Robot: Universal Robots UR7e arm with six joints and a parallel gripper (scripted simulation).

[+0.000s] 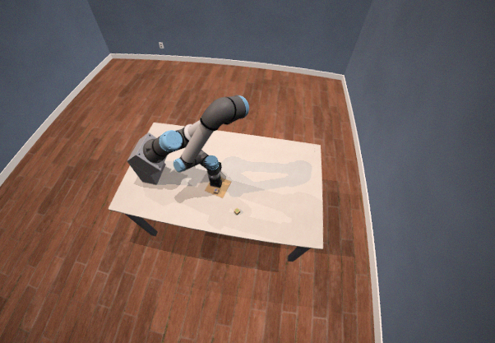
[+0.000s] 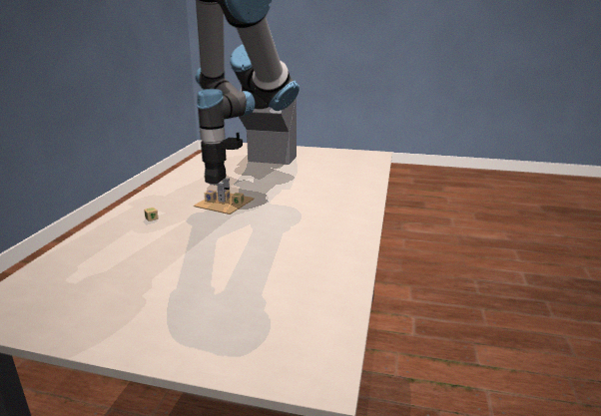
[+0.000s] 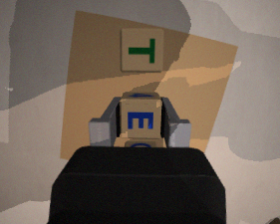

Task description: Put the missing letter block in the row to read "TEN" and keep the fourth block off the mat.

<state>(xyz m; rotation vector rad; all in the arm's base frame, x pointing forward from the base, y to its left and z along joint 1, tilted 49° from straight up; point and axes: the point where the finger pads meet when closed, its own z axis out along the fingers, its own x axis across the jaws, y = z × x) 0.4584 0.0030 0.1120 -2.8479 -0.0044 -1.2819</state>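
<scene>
The pincer grips the E block, a finger pressed on either side. The block sits low over the tan mat in line with the T block; whether it touches the mat is unclear. A fourth block lies apart on the counter.
</scene>
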